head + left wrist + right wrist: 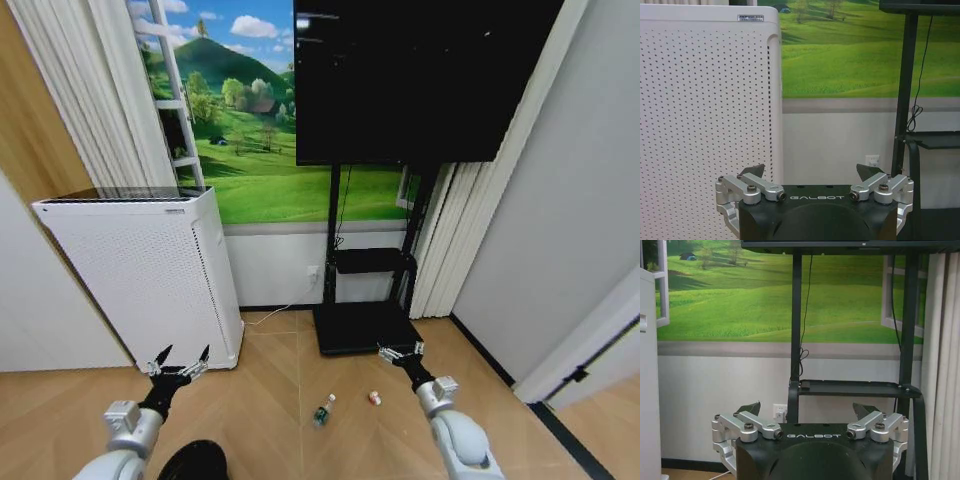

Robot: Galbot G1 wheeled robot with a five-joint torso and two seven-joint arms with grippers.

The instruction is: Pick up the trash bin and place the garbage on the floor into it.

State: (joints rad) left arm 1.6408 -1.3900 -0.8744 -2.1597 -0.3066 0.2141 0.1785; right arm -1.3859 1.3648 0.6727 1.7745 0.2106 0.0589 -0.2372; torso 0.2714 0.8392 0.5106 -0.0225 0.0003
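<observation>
Green-meadow mural (260, 150) on back wall, black TV (420, 80) on stand, white perforated appliance (140, 275) at left, herringbone wood floor (280, 400).

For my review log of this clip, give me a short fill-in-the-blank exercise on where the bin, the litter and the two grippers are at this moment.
1. The trash bin stands on the floor just below the ____ gripper.
2. Both the left gripper and the right gripper have their fingers ____.
3. The bottle lies on the floor with its white ____ pointing toward the TV stand.

Missing words: left; open; cap
</observation>
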